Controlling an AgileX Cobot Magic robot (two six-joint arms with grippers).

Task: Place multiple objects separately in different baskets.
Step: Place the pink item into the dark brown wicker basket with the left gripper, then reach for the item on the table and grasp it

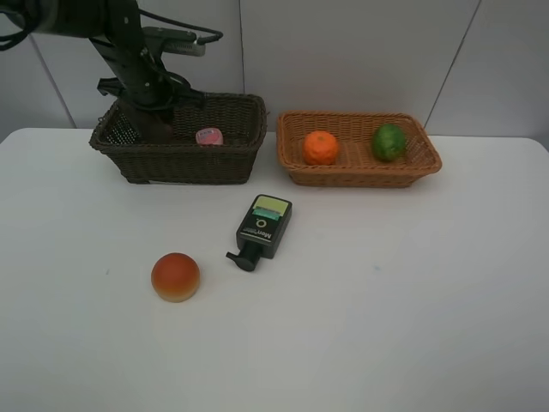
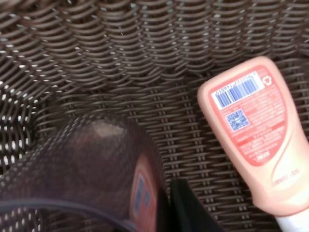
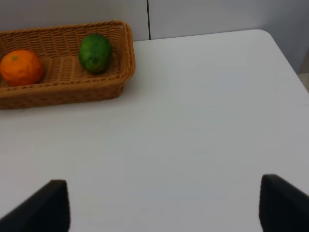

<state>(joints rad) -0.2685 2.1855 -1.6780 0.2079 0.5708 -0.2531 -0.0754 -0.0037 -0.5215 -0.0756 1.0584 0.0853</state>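
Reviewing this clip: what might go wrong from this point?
1. The left end effector seems closed on the translucent purple cup deep in the dark brown basket, near the pink tube bottle; released, the cup may tip onto it.
2. Lifting out, the arm could catch the basket's wall.
3. The dark green pump bottle lies flat, awkward to grip.

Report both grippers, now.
Left gripper: shut, down in the dark basket at the purple cup; grip on it cannot be told.
Right gripper: open, holding nothing.
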